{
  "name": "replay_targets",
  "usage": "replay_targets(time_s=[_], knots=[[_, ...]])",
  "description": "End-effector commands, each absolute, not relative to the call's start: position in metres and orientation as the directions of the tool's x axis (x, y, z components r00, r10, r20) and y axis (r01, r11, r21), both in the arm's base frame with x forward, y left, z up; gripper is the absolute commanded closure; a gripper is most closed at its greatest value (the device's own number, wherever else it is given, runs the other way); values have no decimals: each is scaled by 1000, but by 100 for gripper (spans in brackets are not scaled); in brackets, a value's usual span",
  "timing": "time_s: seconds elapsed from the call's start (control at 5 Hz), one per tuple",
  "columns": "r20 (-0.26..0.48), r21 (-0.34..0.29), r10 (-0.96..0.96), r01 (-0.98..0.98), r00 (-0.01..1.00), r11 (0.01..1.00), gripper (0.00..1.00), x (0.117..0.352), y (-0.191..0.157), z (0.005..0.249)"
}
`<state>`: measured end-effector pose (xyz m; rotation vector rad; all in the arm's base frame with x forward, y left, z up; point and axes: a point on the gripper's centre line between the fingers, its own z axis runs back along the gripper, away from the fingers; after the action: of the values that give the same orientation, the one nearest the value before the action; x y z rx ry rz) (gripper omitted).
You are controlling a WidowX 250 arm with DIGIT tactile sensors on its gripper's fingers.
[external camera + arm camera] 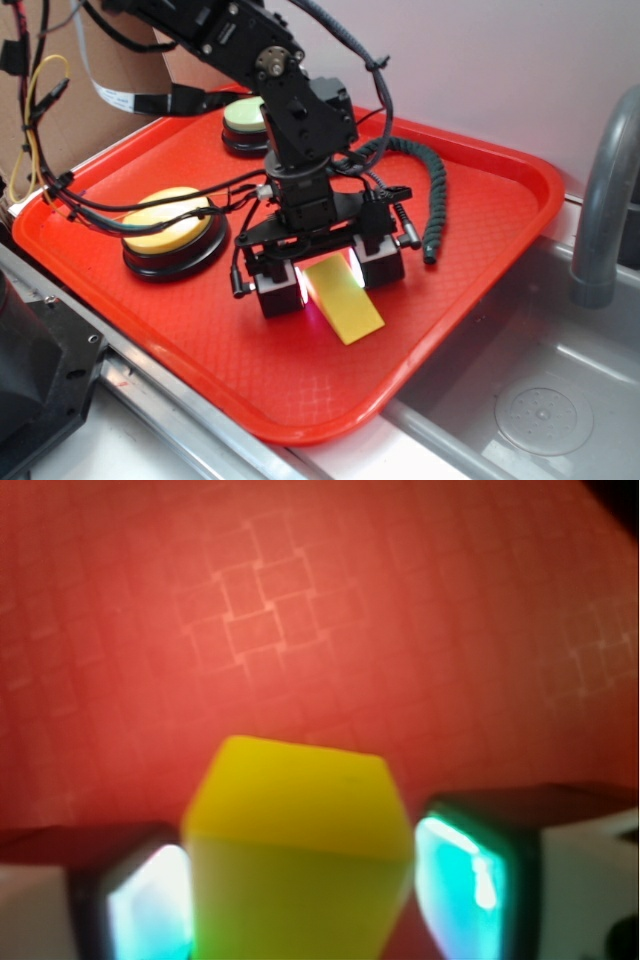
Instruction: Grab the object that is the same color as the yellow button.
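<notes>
Exterior view: a red tray (480, 200) lies beside a grey sink (560, 400). The gripper (330, 283) is down at the tray surface, with the yellow wedge (343, 297) lying between its two block-shaped fingers (280, 292). The wedge's thin end sticks out toward the tray's near edge. The yellow button (172, 222) sits to the left on its black base, the green button (245, 118) farther back, and a dark rope (432, 190) lies to the right of the arm.

Wrist view: the wedge (300, 850) fills the space between the lit pads (150, 905). The left pad looks to be against it; a narrow gap shows by the right pad. The fingers are spread around the wedge, not clenched on it. The textured tray (300, 600) lies beyond.
</notes>
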<state>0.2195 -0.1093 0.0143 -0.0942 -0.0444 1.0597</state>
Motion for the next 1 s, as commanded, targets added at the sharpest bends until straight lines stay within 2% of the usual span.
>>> replay_targets(time_s=[0.0, 0.4, 0.6, 0.8], knots=[[64, -152, 741, -728, 668, 669, 100, 228, -94, 56], [68, -103, 503, -495, 862, 863, 100, 238, -58, 110], [23, -25, 322, -322, 946, 946, 100, 245, -35, 139], [61, 49, 241, -244, 969, 968, 100, 246, -24, 159]])
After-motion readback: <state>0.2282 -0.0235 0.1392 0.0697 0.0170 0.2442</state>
